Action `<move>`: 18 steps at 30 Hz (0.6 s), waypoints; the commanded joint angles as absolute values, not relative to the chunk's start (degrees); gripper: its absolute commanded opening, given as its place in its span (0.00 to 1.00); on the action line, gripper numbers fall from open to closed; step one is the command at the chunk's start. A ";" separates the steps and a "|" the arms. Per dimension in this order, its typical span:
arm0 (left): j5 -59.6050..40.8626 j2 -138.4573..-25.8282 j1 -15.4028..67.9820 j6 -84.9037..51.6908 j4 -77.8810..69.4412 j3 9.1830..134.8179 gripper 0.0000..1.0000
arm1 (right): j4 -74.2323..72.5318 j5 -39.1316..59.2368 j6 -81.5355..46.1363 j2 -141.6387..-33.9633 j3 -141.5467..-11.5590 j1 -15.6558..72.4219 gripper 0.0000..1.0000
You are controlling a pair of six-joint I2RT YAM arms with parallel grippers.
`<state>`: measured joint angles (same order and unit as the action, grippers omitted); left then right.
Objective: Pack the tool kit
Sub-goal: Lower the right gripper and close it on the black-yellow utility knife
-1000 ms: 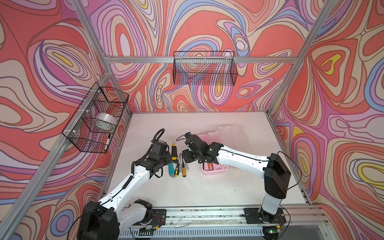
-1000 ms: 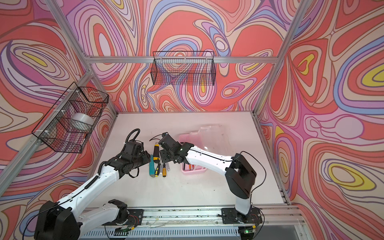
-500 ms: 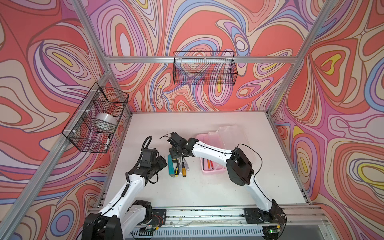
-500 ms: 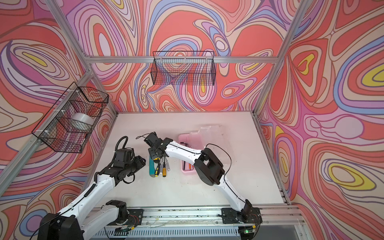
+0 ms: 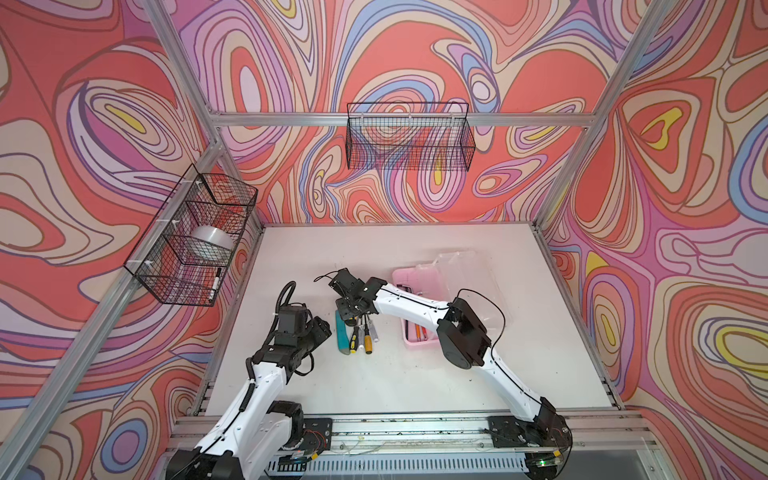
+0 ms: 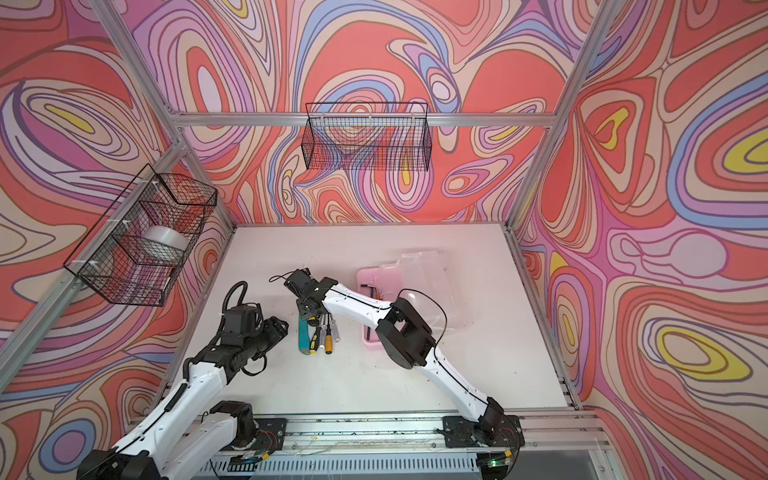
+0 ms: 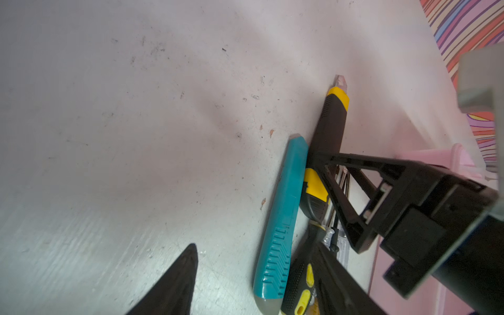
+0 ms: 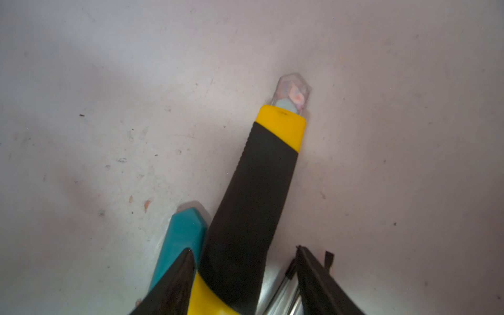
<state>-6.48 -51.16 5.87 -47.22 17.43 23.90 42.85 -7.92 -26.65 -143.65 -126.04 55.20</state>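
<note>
On the white tabletop (image 5: 374, 382), just beside the open pink plastic case (image 5: 415, 276) with its clear lid (image 5: 469, 270) folded back, a slim yellow-and-black utility knife (image 8: 253, 191) is laid flat. It touches a teal plastic knife (image 7: 283, 207) on one side, and a row of small screwdrivers (image 5: 365, 332) lies just beside it on the other. The right gripper (image 8: 242, 249) is set astride the knife's black sleeve with its jaws parted; a gap is visible on one side, so no clamp is yet made. The left gripper (image 5: 324, 330) is spread and empty, near the teal plastic knife. The utility knife is judged light and rigid. The matt black sleeve is expected to give friction, whereas the smooth yellow ends are likely slippery. Hold is best taken across the black mid-body, clear of the tip, which appears capped in clear plastic. Neighbouring tools may be dragged along.
</note>
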 commanded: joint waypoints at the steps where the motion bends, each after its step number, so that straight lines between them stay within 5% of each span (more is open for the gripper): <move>1: -7.62 -52.24 5.22 -47.20 15.87 23.23 0.67 | 41.56 -7.76 -27.67 -145.12 -127.00 55.29 0.63; 18: -9.05 -54.69 4.77 -46.23 14.46 24.08 0.65 | 44.28 -13.36 -27.67 -148.30 -129.83 55.29 0.57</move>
<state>-9.02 -54.72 5.21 -46.78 15.11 23.83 43.27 -11.29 -27.14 -146.98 -129.32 55.22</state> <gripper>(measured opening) 0.653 0.578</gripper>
